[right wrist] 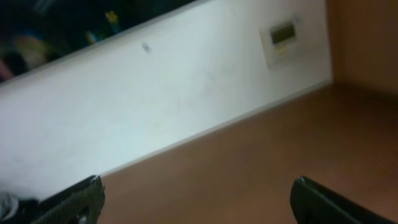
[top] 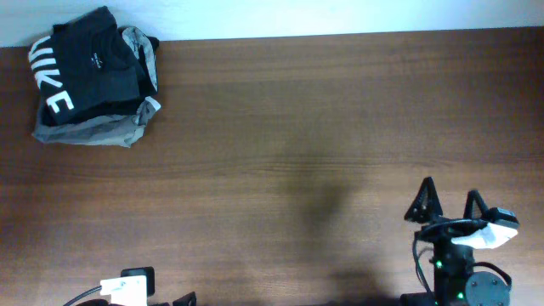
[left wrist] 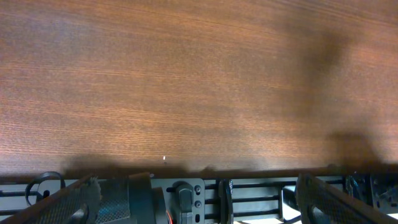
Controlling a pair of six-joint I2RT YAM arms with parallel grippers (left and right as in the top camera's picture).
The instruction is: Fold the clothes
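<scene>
A folded pile of clothes [top: 92, 78] lies at the table's far left corner: a black garment with white letters on top of a grey one. My right gripper [top: 448, 206] is open and empty near the front right edge, far from the pile; its two fingertips show at the bottom corners of the right wrist view [right wrist: 196, 202]. My left gripper [left wrist: 196, 202] is open and empty at the front left edge, its mesh-padded fingers at the bottom corners of the left wrist view. In the overhead view my right gripper shows, but only part of the left one.
The brown wooden table [top: 306, 153] fills the overhead view. A white wall [right wrist: 186, 93] with a small wall panel [right wrist: 283, 36] stands beyond the table's far edge. A black metal rail [left wrist: 249, 193] runs along the front edge.
</scene>
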